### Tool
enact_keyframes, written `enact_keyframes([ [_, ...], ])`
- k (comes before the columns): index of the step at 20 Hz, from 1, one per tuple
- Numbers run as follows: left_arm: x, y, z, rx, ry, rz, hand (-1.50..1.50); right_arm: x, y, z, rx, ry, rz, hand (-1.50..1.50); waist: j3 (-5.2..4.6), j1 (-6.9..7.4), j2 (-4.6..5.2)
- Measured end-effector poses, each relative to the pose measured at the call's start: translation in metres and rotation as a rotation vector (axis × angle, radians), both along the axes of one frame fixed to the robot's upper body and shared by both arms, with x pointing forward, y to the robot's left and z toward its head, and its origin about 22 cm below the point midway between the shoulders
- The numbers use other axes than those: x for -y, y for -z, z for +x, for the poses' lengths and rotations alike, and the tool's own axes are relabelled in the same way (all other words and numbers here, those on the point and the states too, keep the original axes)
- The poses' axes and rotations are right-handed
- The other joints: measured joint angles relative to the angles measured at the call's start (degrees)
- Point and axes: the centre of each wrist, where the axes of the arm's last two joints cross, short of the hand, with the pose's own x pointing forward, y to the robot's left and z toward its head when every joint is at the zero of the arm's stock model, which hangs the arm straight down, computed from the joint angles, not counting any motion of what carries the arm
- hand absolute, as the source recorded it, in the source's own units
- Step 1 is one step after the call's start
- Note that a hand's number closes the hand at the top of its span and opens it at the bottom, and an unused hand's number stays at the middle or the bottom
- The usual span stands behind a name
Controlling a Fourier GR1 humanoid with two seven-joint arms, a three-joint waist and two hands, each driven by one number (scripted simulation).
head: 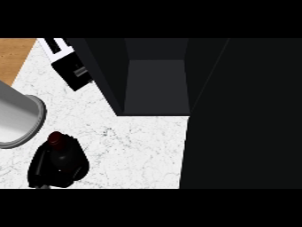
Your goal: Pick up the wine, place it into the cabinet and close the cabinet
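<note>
While the left hand [45, 167] curls round the wine [59, 146] low on the table [133, 150], the open cabinet [154, 84] waits; its dark edge could, seemingly, clip the bottle.

wine bottle [57, 141] on counter [133, 146], cabinet [154, 84] behind-right

A grey object slants in from the left edge. The black left hand [56, 166] sits low, fingers curled round something dark. The right hand does not show.
</note>
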Motion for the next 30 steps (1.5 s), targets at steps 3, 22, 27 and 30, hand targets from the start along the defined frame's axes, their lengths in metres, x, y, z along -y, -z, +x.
enact_keyframes([
  [3, -0.009, -0.001, 0.007, 0.036, -0.023, 0.068, 1.5, -0.001, -0.001, 0.001, -0.007, -0.006, 0.0, -1.5, -0.02, -0.14, 0.03],
  [22, 0.013, -0.08, 0.017, 0.275, -0.03, 0.073, 1.5, 0.0, 0.002, 0.002, -0.006, 0.002, 0.012, -1.5, 0.03, 0.22, -0.09],
  [27, 0.048, -0.115, 0.018, 0.274, 0.018, 0.071, 1.5, 0.0, 0.006, 0.0, -0.013, -0.008, 0.013, -1.5, 0.05, 0.11, -0.11],
  [30, 0.066, -0.13, 0.016, 0.268, 0.036, 0.08, 1.5, 0.001, 0.011, 0.0, -0.01, -0.013, 0.018, -1.5, 0.04, 0.08, -0.07],
])
